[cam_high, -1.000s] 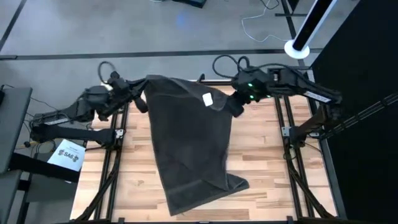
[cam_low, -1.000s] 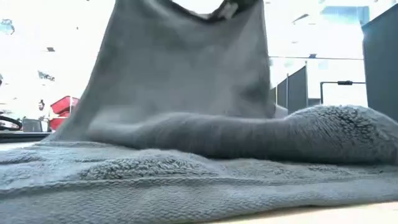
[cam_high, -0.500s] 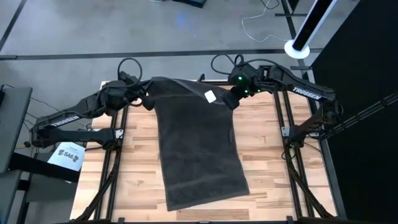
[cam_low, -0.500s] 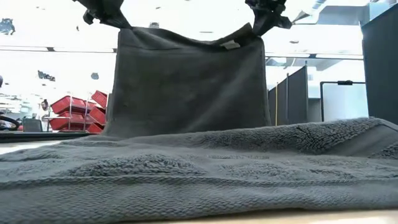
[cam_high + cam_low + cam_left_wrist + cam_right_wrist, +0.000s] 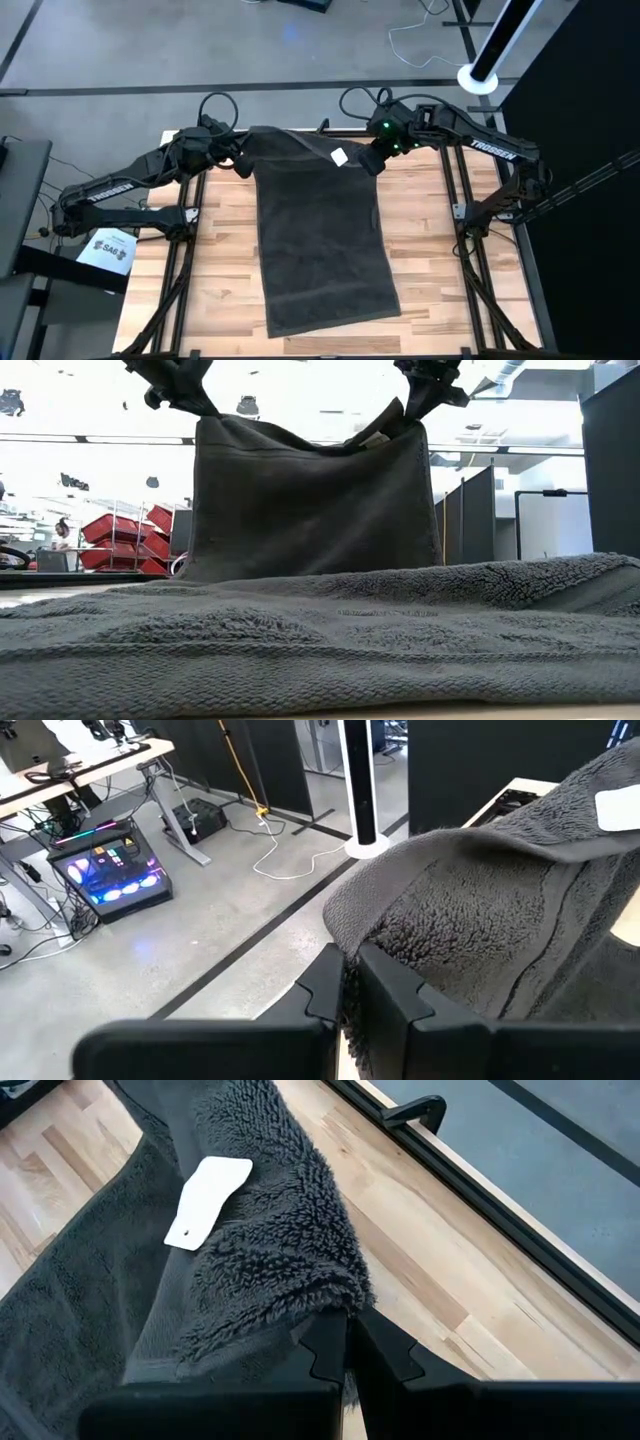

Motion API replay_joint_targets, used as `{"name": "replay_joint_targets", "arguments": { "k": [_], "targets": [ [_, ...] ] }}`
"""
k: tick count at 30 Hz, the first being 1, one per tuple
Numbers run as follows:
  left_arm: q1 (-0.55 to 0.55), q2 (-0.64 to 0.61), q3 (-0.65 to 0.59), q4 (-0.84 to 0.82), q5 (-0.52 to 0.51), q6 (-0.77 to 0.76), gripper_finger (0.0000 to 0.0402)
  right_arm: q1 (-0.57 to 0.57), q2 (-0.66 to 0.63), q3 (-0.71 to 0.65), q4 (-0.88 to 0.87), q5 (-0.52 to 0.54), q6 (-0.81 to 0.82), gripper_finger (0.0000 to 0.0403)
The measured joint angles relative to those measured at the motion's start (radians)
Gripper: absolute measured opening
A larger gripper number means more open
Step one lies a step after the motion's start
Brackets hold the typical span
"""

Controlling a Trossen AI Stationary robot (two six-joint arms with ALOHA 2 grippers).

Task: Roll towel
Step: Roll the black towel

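1. Light wooden plank tabletop [image 5: 430, 260], framed by black metal rails [image 5: 470, 270] at both sides.
2. Dark charcoal-grey terry cloth towel [image 5: 320, 250] spread lengthwise down the middle, near end at the front edge, lying flat on the planks.
3. Far end of towel lifted off the surface, small white label [image 5: 339, 156] near that end.
4. Bare planks left and right of it.

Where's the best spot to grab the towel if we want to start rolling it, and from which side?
Probably the near short edge of the towel, at its two corners, coming from the table's front. That end lies flat and free on the wood. The far corners are already pinched and lifted by the left gripper and the right gripper.
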Motion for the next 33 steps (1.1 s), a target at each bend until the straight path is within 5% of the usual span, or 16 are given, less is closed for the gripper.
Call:
{"name": "replay_joint_targets", "arguments": {
  "k": [33],
  "targets": [
    [0.000,0.000,0.000,-0.026,0.011,-0.001,0.0011,0.000,0.000,0.000,-0.023,-0.001,-0.027,0.0000]
  ]
}}
